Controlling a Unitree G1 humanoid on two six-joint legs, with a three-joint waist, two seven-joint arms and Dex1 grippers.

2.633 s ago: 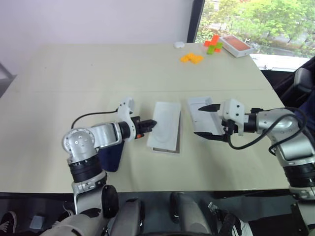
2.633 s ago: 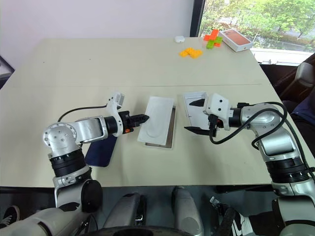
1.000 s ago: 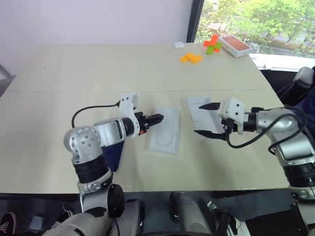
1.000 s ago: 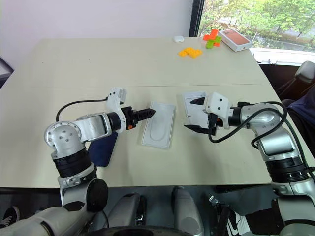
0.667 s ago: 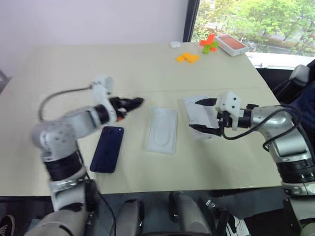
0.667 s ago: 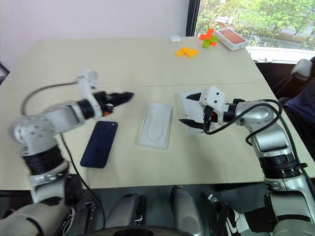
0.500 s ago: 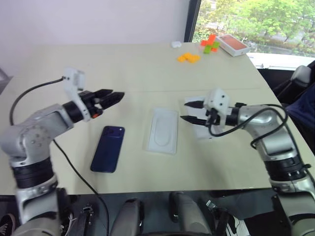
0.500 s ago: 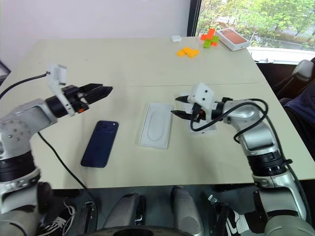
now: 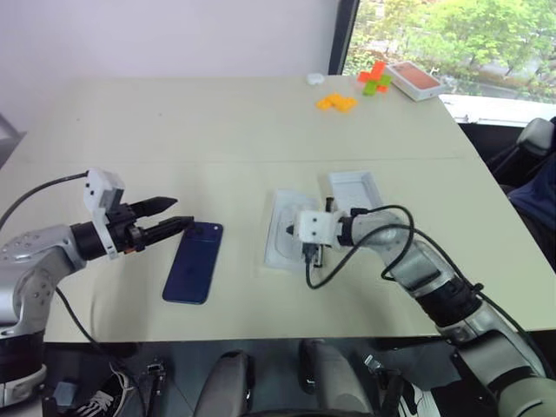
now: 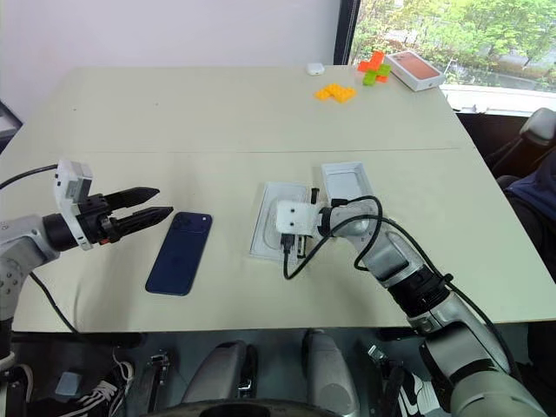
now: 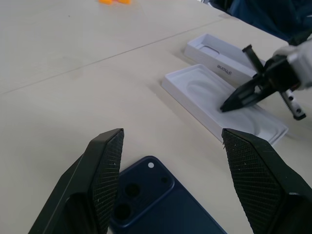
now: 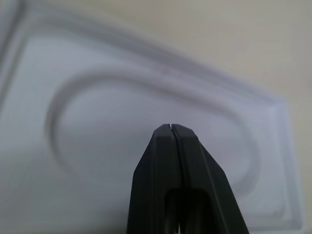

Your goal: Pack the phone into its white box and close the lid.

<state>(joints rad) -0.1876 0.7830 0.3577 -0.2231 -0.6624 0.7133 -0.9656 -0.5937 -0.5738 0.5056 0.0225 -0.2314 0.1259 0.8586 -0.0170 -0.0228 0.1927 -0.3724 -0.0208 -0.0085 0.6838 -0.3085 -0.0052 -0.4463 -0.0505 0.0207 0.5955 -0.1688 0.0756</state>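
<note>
While the phone [image 9: 193,262] lies flat on the tabletop [image 9: 174,130], left of the white tray [image 9: 287,236], nothing is packed yet; the right pincer [image 11: 229,104] has snapped shut and dropped onto the tray; the left pincer [image 9: 170,222], wide and empty, has pulled back off the tray.
</note>
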